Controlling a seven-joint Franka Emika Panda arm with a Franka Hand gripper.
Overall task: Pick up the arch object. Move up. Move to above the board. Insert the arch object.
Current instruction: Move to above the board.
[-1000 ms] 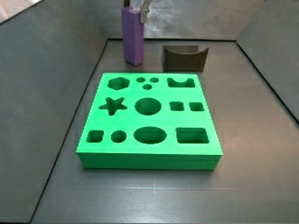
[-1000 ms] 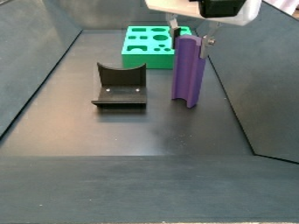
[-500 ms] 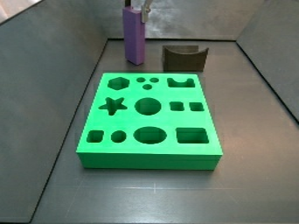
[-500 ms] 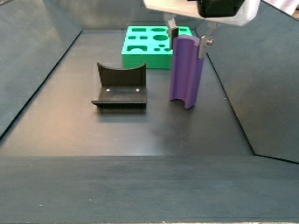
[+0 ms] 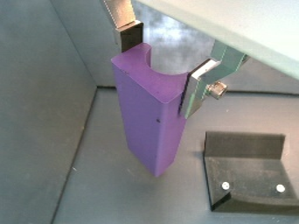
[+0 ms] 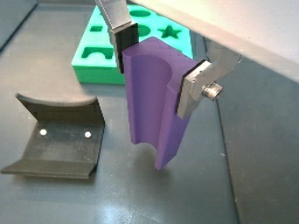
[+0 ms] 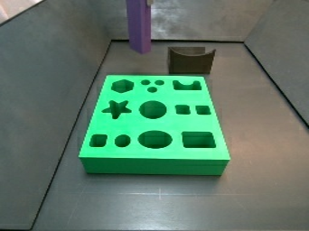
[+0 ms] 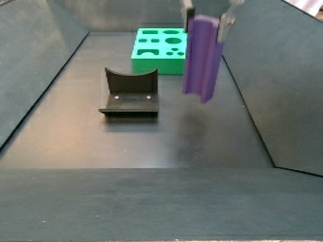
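Note:
The arch object (image 8: 202,59), a tall plain purple block, hangs upright clear of the floor, beyond one end of the board. It also shows in a side view (image 7: 139,25) and in both wrist views (image 5: 149,114) (image 6: 155,105). My gripper (image 5: 163,66) (image 6: 159,68) is shut on its upper end, one silver finger on each side. In a side view only the fingertips (image 8: 228,21) show at the frame's edge. The green board (image 7: 133,126) (image 8: 158,64) (image 6: 91,54) lies flat with its holes uncovered.
The dark fixture (image 8: 128,93) (image 7: 190,60) stands on the floor beside the spot below the block; it also shows in both wrist views (image 5: 246,171) (image 6: 59,140). Grey walls enclose the floor on the sides and back.
The gripper has risen with the purple block, which stood on the floor before. The gripper body has left both side views upward.

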